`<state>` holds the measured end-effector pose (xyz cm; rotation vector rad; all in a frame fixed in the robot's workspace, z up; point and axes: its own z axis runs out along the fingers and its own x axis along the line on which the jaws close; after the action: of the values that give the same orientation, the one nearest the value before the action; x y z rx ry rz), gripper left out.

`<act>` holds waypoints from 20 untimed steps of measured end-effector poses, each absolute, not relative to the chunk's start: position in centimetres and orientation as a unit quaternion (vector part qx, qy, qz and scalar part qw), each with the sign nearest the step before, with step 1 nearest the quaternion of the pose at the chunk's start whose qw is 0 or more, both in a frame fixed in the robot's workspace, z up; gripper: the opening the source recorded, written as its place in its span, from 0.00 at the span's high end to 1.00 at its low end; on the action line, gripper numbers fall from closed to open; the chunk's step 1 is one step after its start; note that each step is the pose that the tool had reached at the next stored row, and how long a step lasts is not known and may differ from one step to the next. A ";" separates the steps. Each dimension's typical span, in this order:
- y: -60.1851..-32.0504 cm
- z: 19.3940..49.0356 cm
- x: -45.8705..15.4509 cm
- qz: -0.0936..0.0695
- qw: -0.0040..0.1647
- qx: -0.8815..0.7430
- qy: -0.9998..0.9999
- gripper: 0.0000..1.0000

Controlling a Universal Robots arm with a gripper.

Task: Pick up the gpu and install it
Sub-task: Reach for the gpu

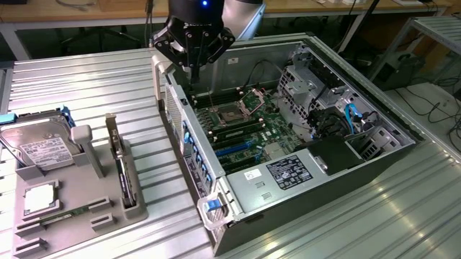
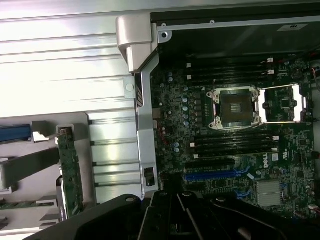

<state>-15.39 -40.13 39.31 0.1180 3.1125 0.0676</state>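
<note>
Gpu [image 1: 122, 170]: exterior view, on edge in the grey holder [image 1: 138, 209] at the worktop's left, well apart from the closed, empty jaws above the open case [image 1: 324, 216]; wrist view, gpu [image 2: 70, 175] left of the case wall [image 2: 142, 125]; likely hazard: jaws brought down unopened could topple it.

Ribbed grey metal desk [image 1: 94, 81] carries all. Big open black computer case [image 1: 317, 208] lies on desk at exterior view's right. Flat grey plastic holder tray [image 1: 79, 216] lies at exterior view's left, near case. Silver hard drive with white label [image 1: 43, 148] sits in tray's far end. Thin flat green gpu [image 1: 124, 178] [image 2: 70, 175] stands on edge in slot on tray side nearest case. Green circuit board [image 1: 245, 129] lies inside case. Square metal chip socket [image 1: 232, 114] [image 2: 235, 107] sits on board. Black robot gripper [image 1: 193, 70] [image 2: 175, 215] hangs over case's far corner, well apart from gpu.
</note>
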 end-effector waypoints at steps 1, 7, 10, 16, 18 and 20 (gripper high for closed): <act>-40.1 39.3 -15.4 0.022 0.013 0.038 0.999 0.89; -40.2 39.3 -15.9 0.022 0.013 0.038 0.999 0.89; -40.4 39.3 -16.1 0.022 0.013 0.036 0.999 0.89; -40.8 39.3 -16.5 0.022 0.013 0.030 0.999 0.89; -41.0 39.2 -16.7 0.022 0.014 0.028 0.999 0.89; -41.1 39.2 -16.9 0.022 0.014 0.026 0.999 0.89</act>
<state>-16.88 -41.11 39.23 0.0803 3.1112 0.0682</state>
